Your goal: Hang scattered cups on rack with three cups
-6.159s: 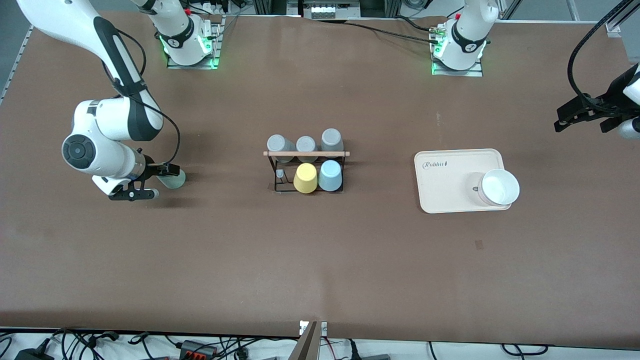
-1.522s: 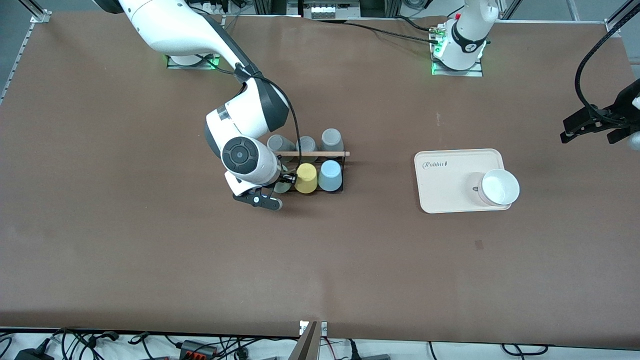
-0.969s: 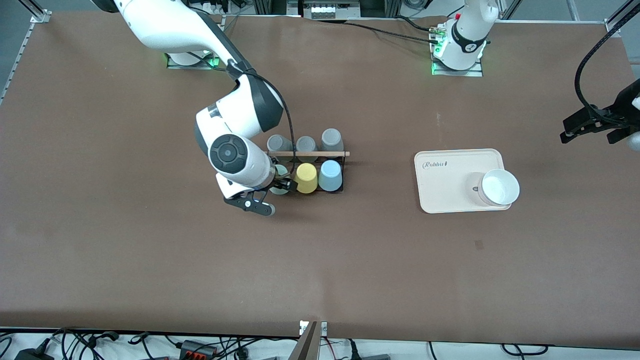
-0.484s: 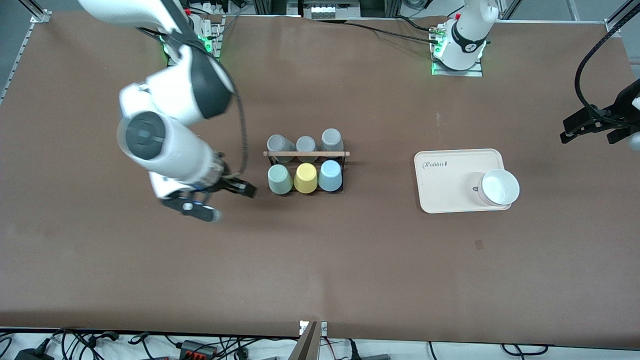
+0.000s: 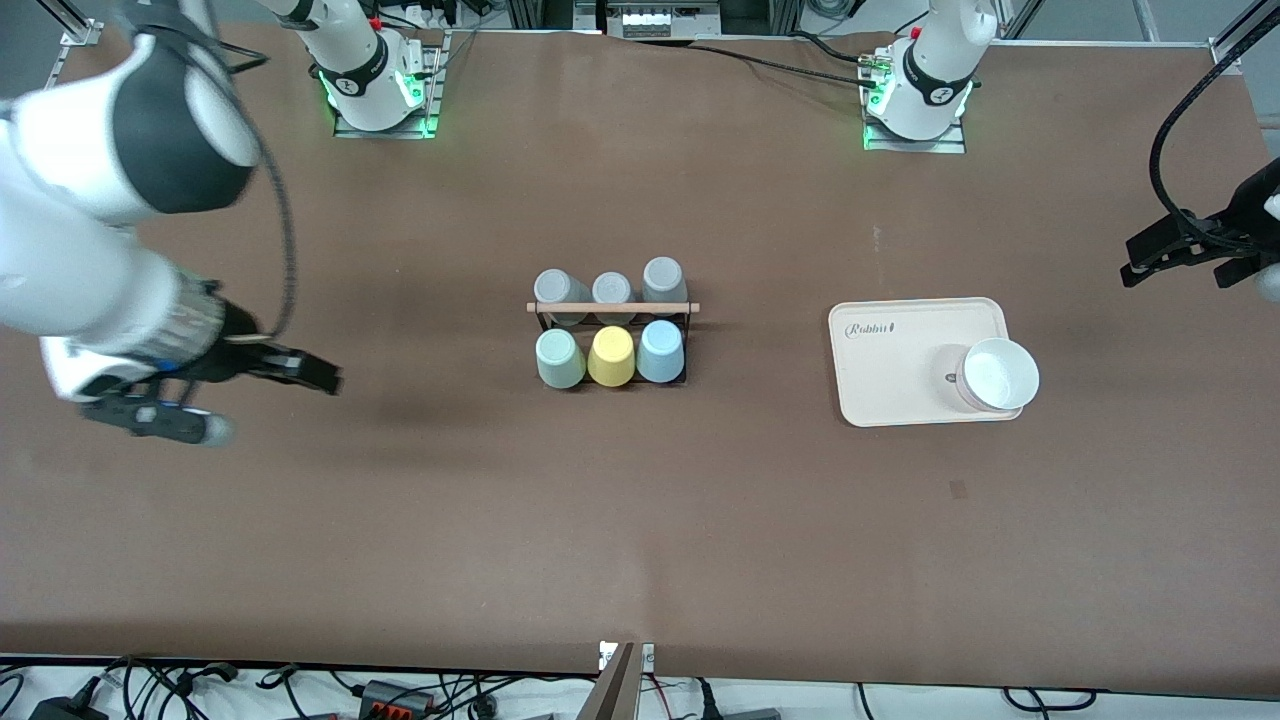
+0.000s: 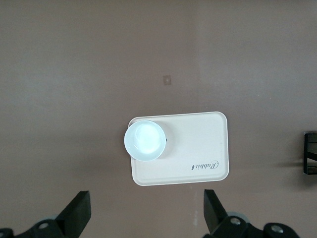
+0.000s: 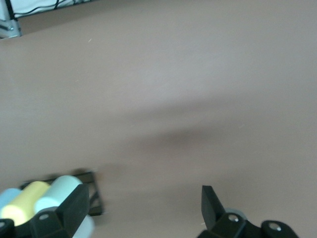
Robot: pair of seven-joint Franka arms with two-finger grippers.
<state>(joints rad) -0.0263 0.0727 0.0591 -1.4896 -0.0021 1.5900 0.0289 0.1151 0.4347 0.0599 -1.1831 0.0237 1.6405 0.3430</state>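
Mint cup and blue cup sit on the rack; right gripper and left gripper both released, empty, so looks finished, nothing left to grab.

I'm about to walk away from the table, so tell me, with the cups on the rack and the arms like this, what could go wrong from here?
The bowl sits at the very corner of the tray, so a nudge might tip it off. The open right gripper hangs over the right arm's end of the table, level with the rack; a sweep toward it could knock the green cup. The left gripper waits, open.
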